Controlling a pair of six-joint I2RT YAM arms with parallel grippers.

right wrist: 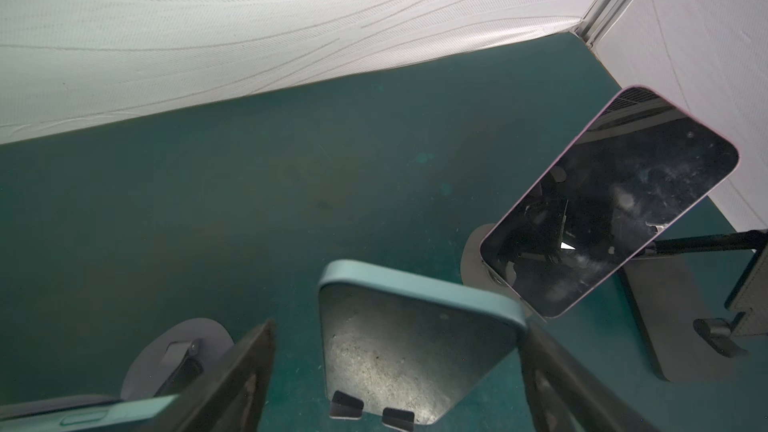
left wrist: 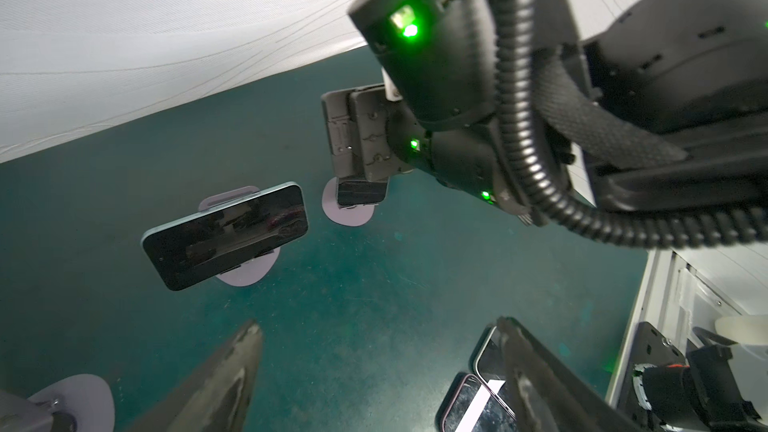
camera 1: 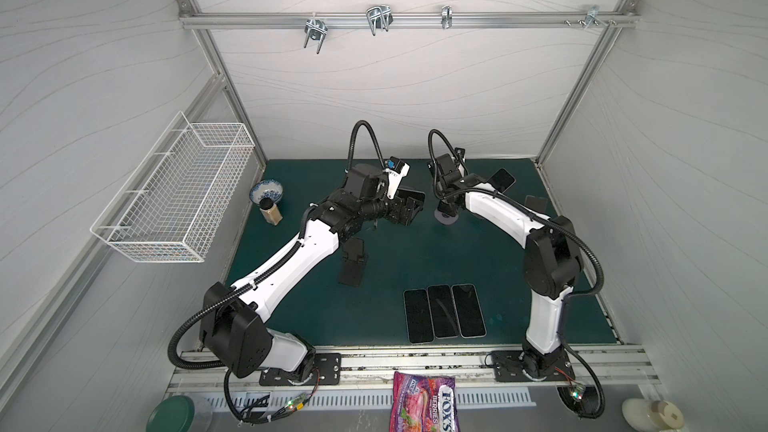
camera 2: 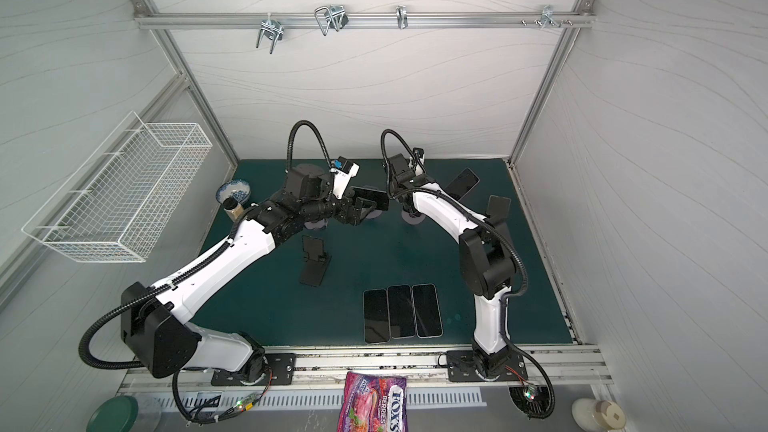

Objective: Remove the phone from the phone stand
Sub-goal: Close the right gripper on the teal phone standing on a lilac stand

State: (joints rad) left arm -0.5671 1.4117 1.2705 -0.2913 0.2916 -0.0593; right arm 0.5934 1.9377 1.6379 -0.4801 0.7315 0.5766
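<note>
Starting with the right gripper (right wrist: 399, 326): wide open, straddling the teal phone (right wrist: 419, 359) but not clamped on it yet. Phone parked on its phone stand (left wrist: 345, 218) toward the back of the green mat (camera 1: 374, 317), about mid-table, with only the stand's purple foot poking out from under that claw in both top views. From the right wrist view, sitting between the two fingers (right wrist: 245, 367), long axis running along them rather than across, so probably just a squeeze across the narrow width and then a pull out along that same line. Clear strip of mat showing on one side of the phone, next to none on the other; can't tell about actual contact there. Probably worth centring before closing, otherwise a fair chance of shoving the stand sideways. Then the left gripper (left wrist: 378, 326): open too and holding nothing, hanging close by and pointed at a second phone (left wrist: 224, 234) lying landscape on its own stand, out ahead of the fingertips, not between them. So right arm clearly the nearer one for the grab. Also a pink-rimmed phone (right wrist: 611, 201) propped just beside the target, something to mind on the way out. And three more phones (camera 1: 442, 311) flat on the mat near the front, well apart from all this.
</note>
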